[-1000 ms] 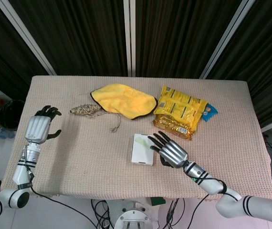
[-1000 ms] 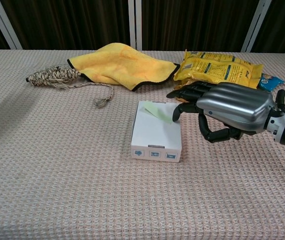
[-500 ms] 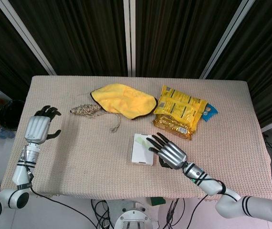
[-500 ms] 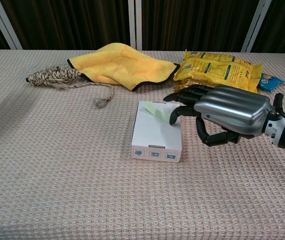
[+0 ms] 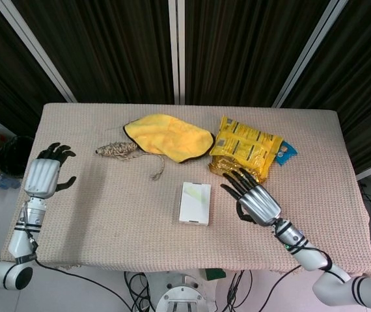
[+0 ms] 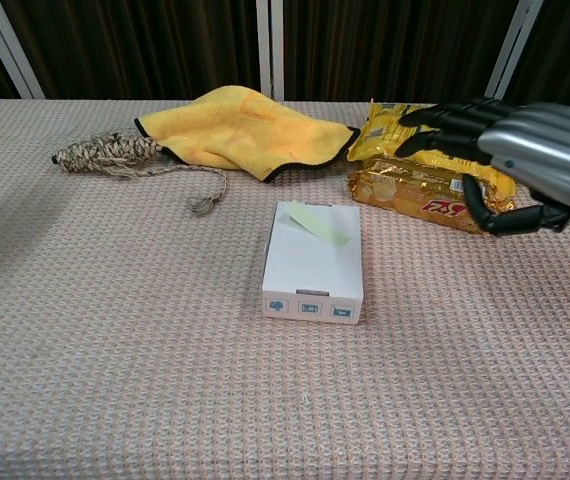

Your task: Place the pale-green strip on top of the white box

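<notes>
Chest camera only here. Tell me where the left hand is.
Observer: The left hand is out of the chest camera's view.
Operator: Report what my right hand is hiding.
Observer: A small blue packet lies against the right side of the yellow snack bag.
Operator: Say whether the right hand is over that bag.
Observer: Only the fingertips reach the bag's near edge; the rest of the right hand is over bare table.
</notes>
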Action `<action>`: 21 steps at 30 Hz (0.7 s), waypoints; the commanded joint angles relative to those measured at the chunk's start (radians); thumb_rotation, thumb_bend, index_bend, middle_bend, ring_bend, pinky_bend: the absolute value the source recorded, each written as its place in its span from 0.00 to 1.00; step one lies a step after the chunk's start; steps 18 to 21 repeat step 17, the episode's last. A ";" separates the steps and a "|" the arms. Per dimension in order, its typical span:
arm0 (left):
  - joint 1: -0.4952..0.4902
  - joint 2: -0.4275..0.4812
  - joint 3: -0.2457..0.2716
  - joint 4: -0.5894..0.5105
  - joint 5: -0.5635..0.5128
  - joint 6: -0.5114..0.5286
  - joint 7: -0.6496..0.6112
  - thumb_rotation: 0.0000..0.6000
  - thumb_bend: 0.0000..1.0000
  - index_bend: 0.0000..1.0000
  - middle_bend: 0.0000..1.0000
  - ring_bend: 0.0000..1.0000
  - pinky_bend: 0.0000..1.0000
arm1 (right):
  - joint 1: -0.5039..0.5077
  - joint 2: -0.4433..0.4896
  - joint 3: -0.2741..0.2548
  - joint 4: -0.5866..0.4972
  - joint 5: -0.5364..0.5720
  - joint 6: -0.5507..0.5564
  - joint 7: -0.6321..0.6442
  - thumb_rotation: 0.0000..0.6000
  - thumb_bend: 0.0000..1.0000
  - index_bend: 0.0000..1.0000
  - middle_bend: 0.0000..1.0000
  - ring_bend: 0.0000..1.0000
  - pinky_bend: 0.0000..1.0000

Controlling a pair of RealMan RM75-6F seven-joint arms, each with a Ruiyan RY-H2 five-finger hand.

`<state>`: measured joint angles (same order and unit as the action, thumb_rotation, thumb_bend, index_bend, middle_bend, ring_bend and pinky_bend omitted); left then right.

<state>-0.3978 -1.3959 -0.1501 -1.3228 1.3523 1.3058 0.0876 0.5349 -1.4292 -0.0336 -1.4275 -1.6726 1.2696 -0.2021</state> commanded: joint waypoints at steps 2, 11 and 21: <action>0.062 0.060 0.057 -0.033 0.060 0.068 0.006 1.00 0.09 0.31 0.22 0.14 0.29 | -0.122 0.108 0.013 0.017 0.111 0.097 -0.036 0.55 0.47 0.06 0.00 0.00 0.00; 0.235 0.189 0.192 -0.089 0.145 0.220 0.013 0.77 0.00 0.16 0.11 0.04 0.17 | -0.306 0.224 0.025 0.051 0.275 0.201 -0.019 0.51 0.18 0.00 0.00 0.00 0.00; 0.298 0.199 0.209 -0.071 0.178 0.297 -0.010 0.62 0.00 0.13 0.10 0.02 0.15 | -0.347 0.242 0.015 0.056 0.256 0.216 0.015 0.50 0.18 0.00 0.00 0.00 0.00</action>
